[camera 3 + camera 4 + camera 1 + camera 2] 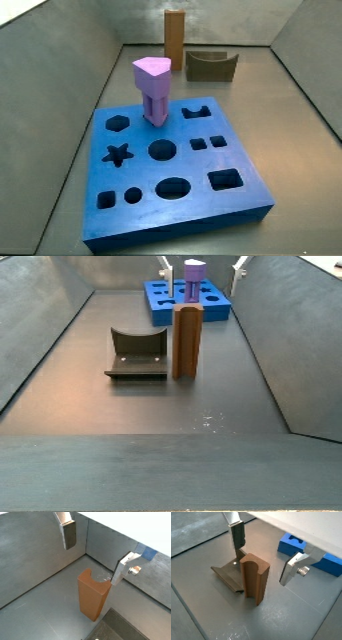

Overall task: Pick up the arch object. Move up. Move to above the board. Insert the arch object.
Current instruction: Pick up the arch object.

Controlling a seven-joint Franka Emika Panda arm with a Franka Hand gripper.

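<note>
The arch object (pixel 92 596), a tall slim orange-brown block, stands upright on the grey floor; it shows in both wrist views (pixel 256 579) and both side views (pixel 174 38) (pixel 186 341). My gripper (pixel 97 554) is open and empty. It hangs above the arch object with one finger to each side, not touching it (pixel 264 552). In a side view only the fingertips (pixel 164 265) show at the top edge. The board (pixel 243 205), a thick blue slab with shaped cutouts, lies apart from the arch object (pixel 155 296) (pixel 291 545).
A purple triangular-topped post (pixel 152 90) stands in the board (pixel 195 281). The dark olive notched fixture (pixel 138 353) stands right beside the arch object (pixel 228 575) (pixel 210 65). Grey walls (pixel 33 557) enclose the floor.
</note>
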